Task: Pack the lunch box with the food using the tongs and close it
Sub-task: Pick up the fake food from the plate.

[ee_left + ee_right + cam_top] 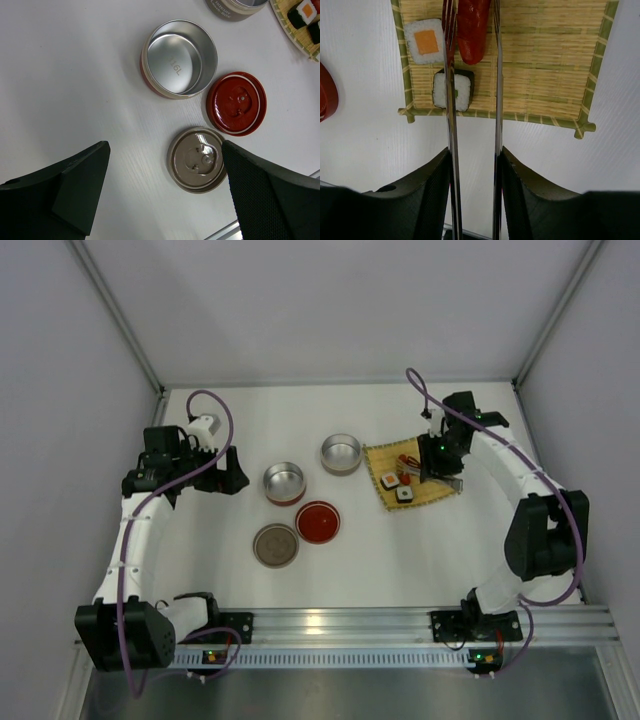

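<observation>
Bright, even, diffuse light falls from above. On the white worktop (400, 560) shadows are faint and short, gathered close under the open tin (180, 59). Its metal inside shows a soft sheen; the red lid (236, 103) carries small glints, and the tongs (451, 150) gleam along their blades. The overhead view is coarse in fine detail. The black jaws in both wrist views are near-featureless and slightly soft.

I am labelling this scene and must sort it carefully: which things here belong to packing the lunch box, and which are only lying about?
For the job:
tongs, held by the right tool; red piece; orange-centred sushi piece; second sushi piece; red-based tin; other tin; red lid; brown lid.

Just lying about:
bamboo mat, which only carries the food.
</observation>
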You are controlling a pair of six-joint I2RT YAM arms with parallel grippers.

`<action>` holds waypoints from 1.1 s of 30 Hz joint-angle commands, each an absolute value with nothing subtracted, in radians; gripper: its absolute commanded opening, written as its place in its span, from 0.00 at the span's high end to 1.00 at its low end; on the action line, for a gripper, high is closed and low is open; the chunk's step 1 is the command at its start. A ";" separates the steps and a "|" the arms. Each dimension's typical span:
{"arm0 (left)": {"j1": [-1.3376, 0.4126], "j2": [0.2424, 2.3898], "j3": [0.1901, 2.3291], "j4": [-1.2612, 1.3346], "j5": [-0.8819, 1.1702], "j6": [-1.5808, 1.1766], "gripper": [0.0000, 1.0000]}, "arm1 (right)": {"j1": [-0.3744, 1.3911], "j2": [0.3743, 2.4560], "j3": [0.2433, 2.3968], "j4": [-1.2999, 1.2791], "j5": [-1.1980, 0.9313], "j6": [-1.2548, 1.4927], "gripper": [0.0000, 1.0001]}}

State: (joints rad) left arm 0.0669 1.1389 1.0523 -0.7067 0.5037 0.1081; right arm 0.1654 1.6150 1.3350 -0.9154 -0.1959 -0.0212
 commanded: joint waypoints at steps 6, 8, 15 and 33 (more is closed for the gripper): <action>0.072 1.141 1.043 -0.667 0.511 0.121 0.02 | 0.190 1.632 1.333 -0.867 -0.147 -0.008 0.60; 0.072 1.141 1.042 -0.666 0.511 0.121 0.02 | 0.190 1.631 1.335 -0.871 -0.147 -0.008 0.61; 0.072 1.147 1.049 -0.669 0.506 0.120 0.02 | 0.192 1.615 1.376 -0.922 -0.192 -0.026 0.83; 0.072 1.163 1.063 -0.661 0.514 0.115 0.02 | 0.219 1.558 1.634 -0.887 -0.348 -0.077 1.00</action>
